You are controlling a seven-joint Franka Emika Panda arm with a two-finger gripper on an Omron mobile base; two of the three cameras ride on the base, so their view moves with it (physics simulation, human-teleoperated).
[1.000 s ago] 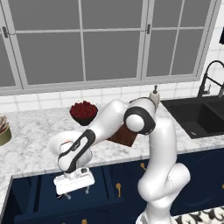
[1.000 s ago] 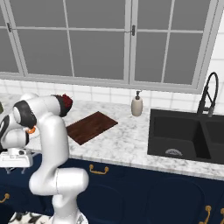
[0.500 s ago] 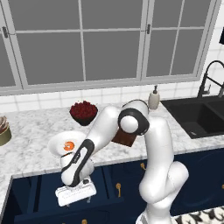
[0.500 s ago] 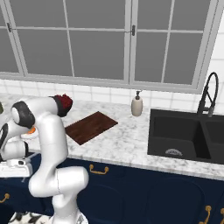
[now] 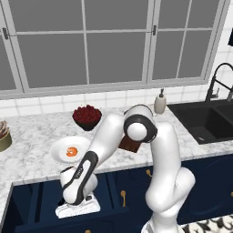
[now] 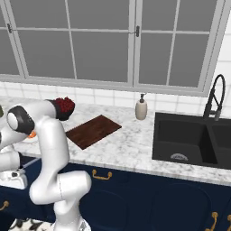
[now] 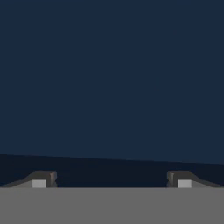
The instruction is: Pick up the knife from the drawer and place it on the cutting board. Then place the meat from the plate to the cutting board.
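Observation:
My gripper [image 5: 78,210] hangs low inside the open navy drawer [image 5: 34,201], below the counter's front edge. In the hand view its fingertips [image 7: 44,179] stand wide apart, open, with nothing between them, facing the drawer's dark blue inside [image 7: 112,87]. The knife is hidden. On the counter just above the drawer sits the white plate [image 5: 60,150] holding the orange-pink meat [image 5: 71,151]. The reddish-brown cutting board [image 6: 93,131] lies to the plate's right, mostly covered by my arm in the left base view. From the right base view the gripper [image 6: 14,179] sits at the far left.
A dark bowl of red berries [image 5: 87,116] stands behind the plate. A soap dispenser [image 6: 141,109] stands by the black sink [image 6: 194,140], with a faucet [image 6: 216,95] to the right. Navy cabinet doors with brass pulls [image 6: 102,174] run below the counter.
The hand has dropped from counter-edge height down into the open drawer, the forearm swinging down with it. Plate, meat and board have not moved.

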